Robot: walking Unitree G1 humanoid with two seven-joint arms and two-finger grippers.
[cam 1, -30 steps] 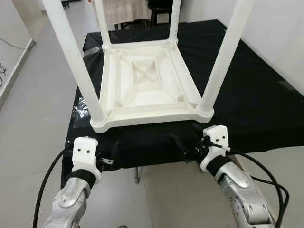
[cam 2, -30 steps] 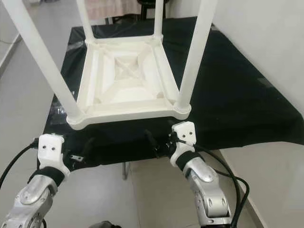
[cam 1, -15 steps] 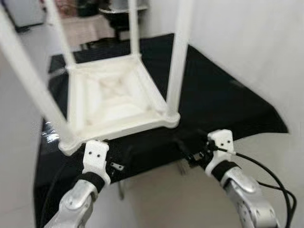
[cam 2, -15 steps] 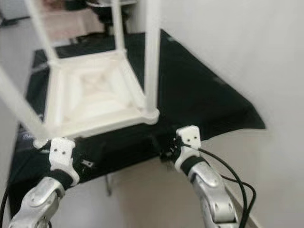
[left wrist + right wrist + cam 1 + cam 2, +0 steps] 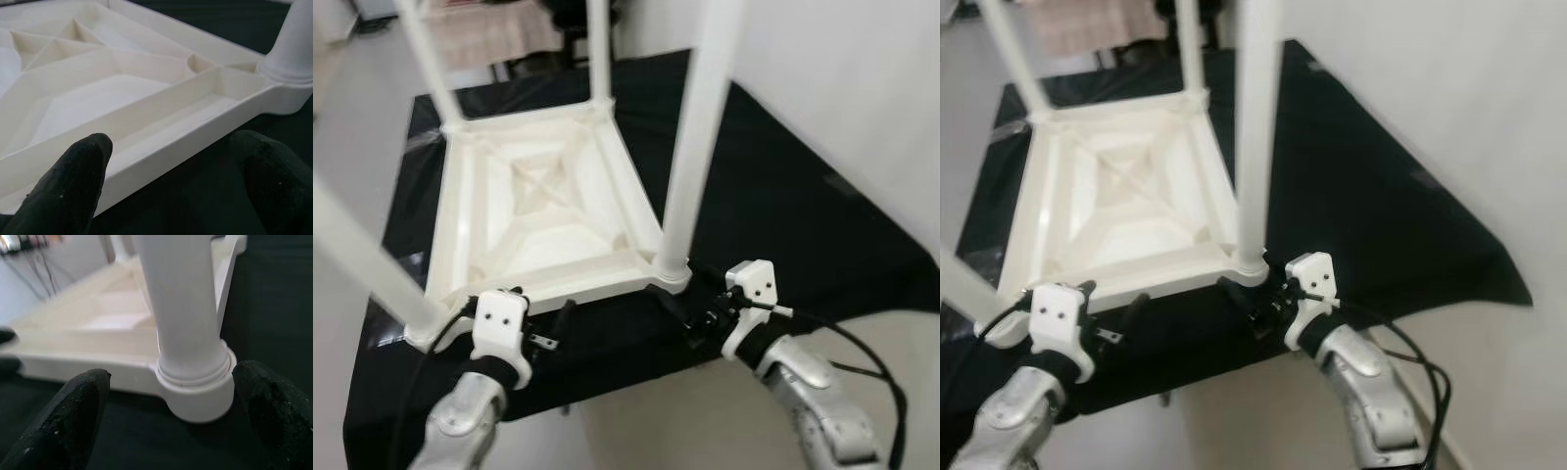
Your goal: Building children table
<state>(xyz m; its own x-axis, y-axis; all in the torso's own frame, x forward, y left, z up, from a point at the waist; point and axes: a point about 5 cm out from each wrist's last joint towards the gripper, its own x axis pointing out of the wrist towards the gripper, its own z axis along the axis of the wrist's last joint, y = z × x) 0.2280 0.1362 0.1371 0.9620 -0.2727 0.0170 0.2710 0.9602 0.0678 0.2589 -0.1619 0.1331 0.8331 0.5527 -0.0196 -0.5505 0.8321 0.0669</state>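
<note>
The white kids' table (image 5: 548, 211) is flipped legs-up on the black cloth (image 5: 783, 206), its near-right leg (image 5: 183, 308) standing upright just ahead of the right gripper (image 5: 168, 404), both it and the left gripper (image 5: 171, 181) wide open, holding nothing.

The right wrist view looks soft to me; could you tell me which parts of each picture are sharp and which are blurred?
Right wrist view: the white leg and its socket are fairly sharp, the far table underside and background blurred, the near black fingertips soft. Left wrist view: the ribbed underside of the table is crisp, its fingertips out of focus. Left eye view: mild blur, strongest on the near leg at the left edge.
</note>
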